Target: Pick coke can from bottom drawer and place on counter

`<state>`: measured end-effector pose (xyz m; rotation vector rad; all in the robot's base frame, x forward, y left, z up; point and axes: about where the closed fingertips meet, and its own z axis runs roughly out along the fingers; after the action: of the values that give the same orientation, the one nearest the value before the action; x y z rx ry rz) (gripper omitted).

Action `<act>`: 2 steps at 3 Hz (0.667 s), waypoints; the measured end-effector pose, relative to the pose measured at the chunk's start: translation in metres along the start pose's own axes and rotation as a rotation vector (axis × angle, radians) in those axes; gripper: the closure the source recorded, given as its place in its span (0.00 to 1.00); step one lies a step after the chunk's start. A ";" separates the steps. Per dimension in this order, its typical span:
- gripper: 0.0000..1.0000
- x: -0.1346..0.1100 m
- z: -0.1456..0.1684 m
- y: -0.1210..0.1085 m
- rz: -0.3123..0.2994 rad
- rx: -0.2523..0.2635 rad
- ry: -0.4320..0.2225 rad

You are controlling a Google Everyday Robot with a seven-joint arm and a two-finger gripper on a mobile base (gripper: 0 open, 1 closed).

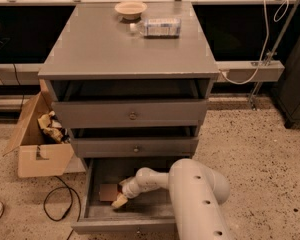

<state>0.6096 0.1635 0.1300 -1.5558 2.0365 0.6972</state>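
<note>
The bottom drawer is pulled open below the two upper drawers. The coke can lies on its side in the left part of the drawer, dull red and partly covered. My gripper reaches down into the drawer on the white arm and sits right against the can's right end. I cannot tell whether it is touching the can. The counter is the grey top of the cabinet, well above the gripper.
A tan bowl and a clear plastic bottle lying on its side are at the back of the counter. An open cardboard box and a black cable are on the floor to the left.
</note>
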 end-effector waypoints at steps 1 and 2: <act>0.56 -0.003 0.017 0.010 0.007 -0.030 -0.024; 0.79 -0.003 0.016 0.010 0.007 -0.031 -0.024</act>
<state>0.6017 0.1784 0.1205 -1.5504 2.0240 0.7494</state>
